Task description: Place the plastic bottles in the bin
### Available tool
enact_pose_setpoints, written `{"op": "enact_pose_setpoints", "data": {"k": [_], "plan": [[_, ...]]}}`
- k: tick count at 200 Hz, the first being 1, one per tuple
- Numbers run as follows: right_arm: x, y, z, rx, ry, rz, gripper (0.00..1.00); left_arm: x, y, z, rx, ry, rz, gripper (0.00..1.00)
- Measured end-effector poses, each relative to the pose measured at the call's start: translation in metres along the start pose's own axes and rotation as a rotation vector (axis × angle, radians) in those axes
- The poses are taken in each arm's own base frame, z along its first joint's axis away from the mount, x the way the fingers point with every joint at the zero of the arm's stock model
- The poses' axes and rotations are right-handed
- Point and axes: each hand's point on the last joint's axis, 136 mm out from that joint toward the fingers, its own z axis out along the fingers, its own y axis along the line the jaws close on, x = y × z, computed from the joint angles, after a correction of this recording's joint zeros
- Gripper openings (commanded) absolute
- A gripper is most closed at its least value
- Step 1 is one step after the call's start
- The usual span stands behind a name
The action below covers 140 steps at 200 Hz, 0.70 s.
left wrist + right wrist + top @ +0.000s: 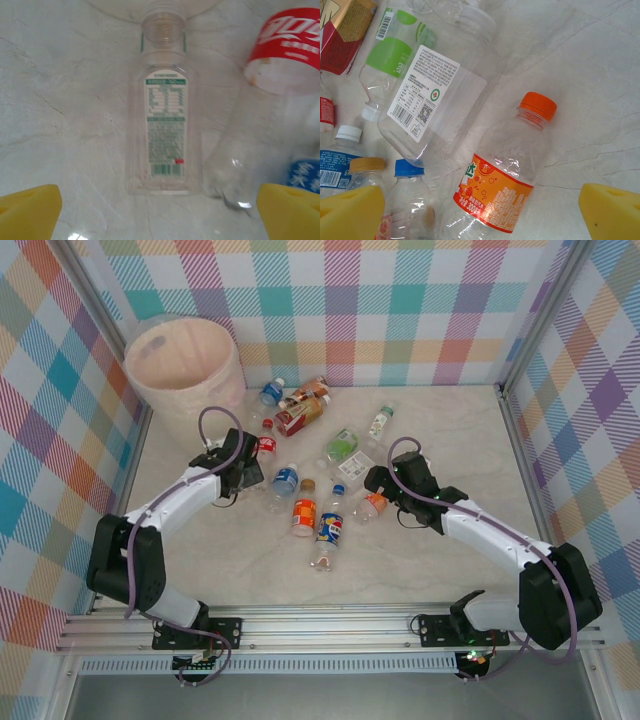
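Checked walls [400,300] box in a pale marbled table [470,570]. The bottles [304,512] lie scattered across its middle, none of them in the bin [190,390], which stands in the far-left corner. Both arms are spread fully wide and hold nothing. The left gripper [243,470] hangs at the cluster's left edge, nearest the bin, with a flat clear bottle [162,125], uncapped, lined up between its pads [30,212], neck pointing away. The right gripper [382,483] sits at the right edge over an orange-capped bottle [507,170]. I judge them all empty: very light, thin-walled and easily crushed, slick, and the round ones apt to roll or squirt out of a pinch. I'd take hold across the body at the label, where each is widest, not at the neck or cap, and close gently.
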Motion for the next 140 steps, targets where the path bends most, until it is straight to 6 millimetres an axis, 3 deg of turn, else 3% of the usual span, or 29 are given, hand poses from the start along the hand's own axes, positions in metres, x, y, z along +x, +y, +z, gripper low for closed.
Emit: {"op": "enact_pose_setpoints", "data": {"k": [31,82,140], "plan": [[0.0,0.0,0.0,0.003,-0.002,-0.004,1.0,-0.006,0.009,0.02,-0.018,0.005,-0.05,1.0],[0.0,-0.001,0.0,0.003,-0.003,-0.019,1.0,0.002,-0.004,0.051,0.016,0.046,-0.046,0.95],[0.0,-0.001,0.0,0.004,-0.003,-0.027,1.0,0.004,-0.007,0.061,0.029,0.029,-0.044,0.83]]}}
